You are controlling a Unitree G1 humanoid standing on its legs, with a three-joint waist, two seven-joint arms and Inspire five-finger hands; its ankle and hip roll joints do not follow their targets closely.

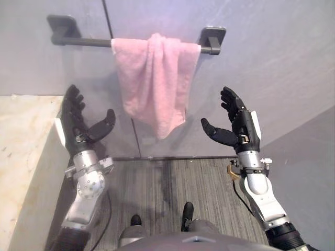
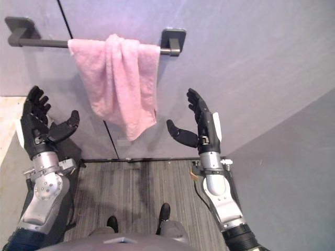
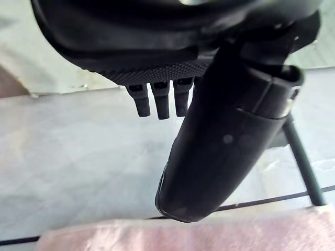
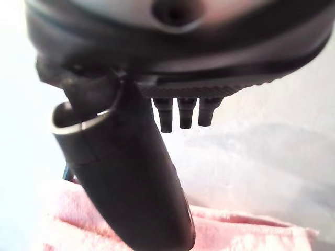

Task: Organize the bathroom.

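Currently left robot hand (image 1: pixel 76 123) and right robot hand (image 1: pixel 235 123) raised, fingers spread, empty, flanking crumpled pink terry towel (image 1: pixel 154 78) draped over dark metal wall bar (image 1: pixel 86 42), not touching.

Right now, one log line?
towel: bunched on wall bar | left hand: open, apart | right hand: open, apart

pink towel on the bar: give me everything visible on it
The pink towel looks like soft terry cloth, draped over the dark wall-mounted towel bar toward its right end. It hangs unevenly: bunched into vertical folds near the middle, with the lower edge slanting down to a point at the lower right. It hangs clear of the grey wall behind it. Only the bar touches it; the left hand and right hand are raised open on either side, apart from it.
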